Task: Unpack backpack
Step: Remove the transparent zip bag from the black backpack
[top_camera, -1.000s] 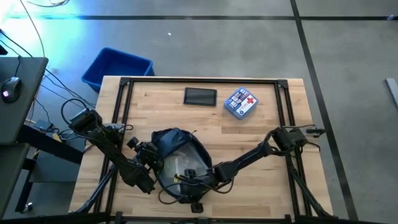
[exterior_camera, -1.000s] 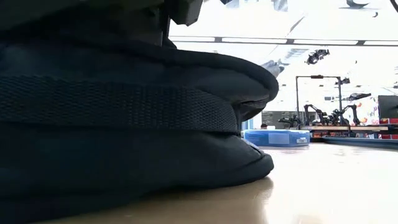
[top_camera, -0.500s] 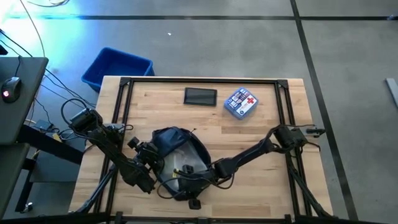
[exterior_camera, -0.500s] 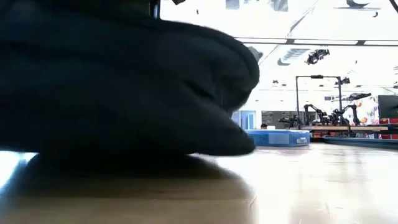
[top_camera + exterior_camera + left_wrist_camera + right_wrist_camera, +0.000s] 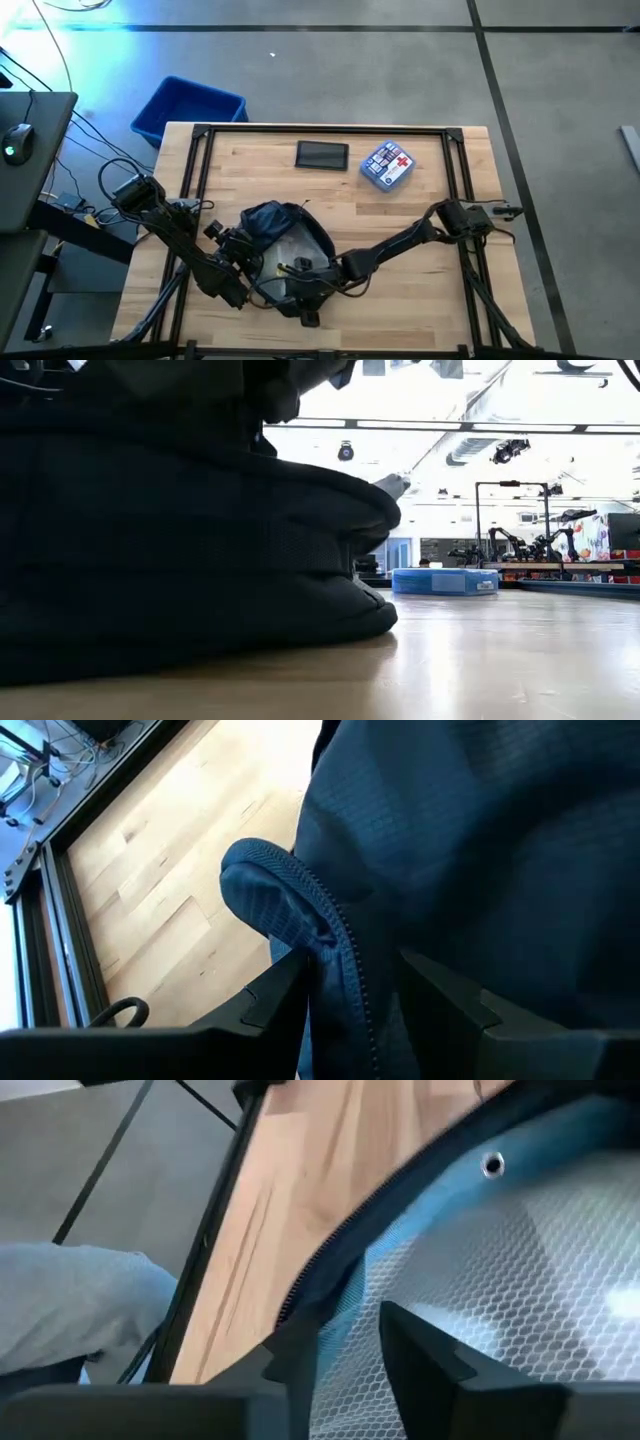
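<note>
blue bin [image 5: 188,108] — floor, off table corner | black tablet [image 5: 322,155] beside first-aid pouch [image 5: 387,165] — table [image 5: 420,220]

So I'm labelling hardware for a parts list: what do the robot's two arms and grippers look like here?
Both arms are dark, nearly black, built of jointed segments with black cables trailing near their bases. The left gripper has two dark, flat, angular fingers, and the right gripper has a matching pair. No markings or labels show on either.
</note>
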